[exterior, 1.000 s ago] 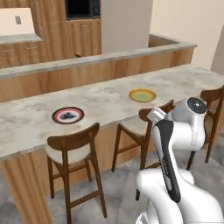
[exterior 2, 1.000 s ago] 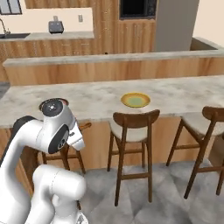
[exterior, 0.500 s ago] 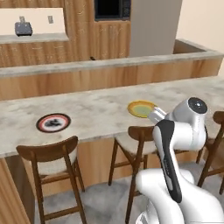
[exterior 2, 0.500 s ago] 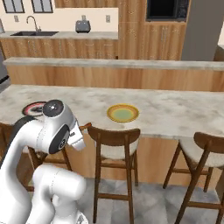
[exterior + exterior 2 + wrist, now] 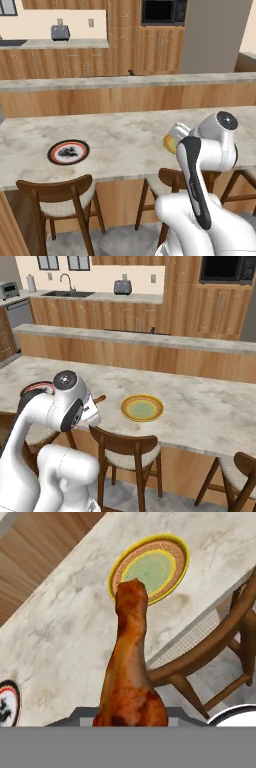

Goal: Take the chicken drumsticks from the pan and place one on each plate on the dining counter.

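Drumstick (image 5: 129,672) clamped in gripper; yellow plate (image 5: 151,568) bare.

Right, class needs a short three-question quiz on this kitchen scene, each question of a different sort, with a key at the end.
1. True or false: the yellow plate already has a drumstick lying on it.
2. Multiple choice: what is the pincer carrying? A) a spoon B) a chicken drumstick C) a cup
3. Fill in: both plates, the yellow one and the red-rimmed plate, sit on the dining ____.

Key:
1. False; it lies bare in the right base view and the hand view.
2. B; the meat rises from the pincer in the hand view.
3. Counter.
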